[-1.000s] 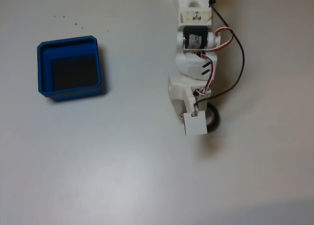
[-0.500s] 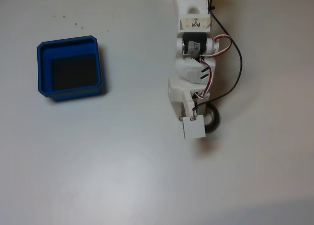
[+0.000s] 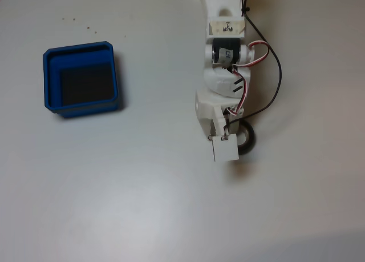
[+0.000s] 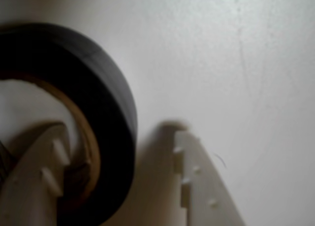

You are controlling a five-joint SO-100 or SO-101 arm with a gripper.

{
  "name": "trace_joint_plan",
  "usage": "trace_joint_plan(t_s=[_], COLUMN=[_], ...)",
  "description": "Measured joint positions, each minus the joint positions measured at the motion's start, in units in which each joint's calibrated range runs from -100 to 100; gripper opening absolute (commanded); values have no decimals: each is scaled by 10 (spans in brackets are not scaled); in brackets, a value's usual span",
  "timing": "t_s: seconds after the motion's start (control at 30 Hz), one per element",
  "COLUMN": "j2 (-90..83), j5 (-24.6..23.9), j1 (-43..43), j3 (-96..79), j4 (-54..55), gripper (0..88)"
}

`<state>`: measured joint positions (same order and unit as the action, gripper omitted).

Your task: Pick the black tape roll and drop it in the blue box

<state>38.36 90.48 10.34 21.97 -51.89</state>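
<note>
The black tape roll lies flat on the white table, half hidden under my white wrist in the fixed view. My gripper hangs over its left part. In the wrist view the black tape roll is large at the left, with its beige core showing. One finger sits inside the ring against the core. The other finger stands outside, with a gap to the black wall. My gripper is open and straddles the roll's wall. The blue box with its dark floor stands far to the left, empty.
The white table is bare between the roll and the box. Black and red cables loop off the arm's right side. A few small specks lie above the box.
The arm has reached slightly further down and left in the picture over the roll. The roll and the box have not moved.
</note>
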Motion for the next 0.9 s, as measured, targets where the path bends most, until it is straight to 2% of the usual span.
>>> trace_joint_plan(t_s=[0.43, 0.77, 0.9], j2=[9, 9, 10], j5=[-1, -1, -1], j1=[0, -1, -1], j3=[1, 1, 1], j4=[0, 0, 0], gripper=[185, 25, 13])
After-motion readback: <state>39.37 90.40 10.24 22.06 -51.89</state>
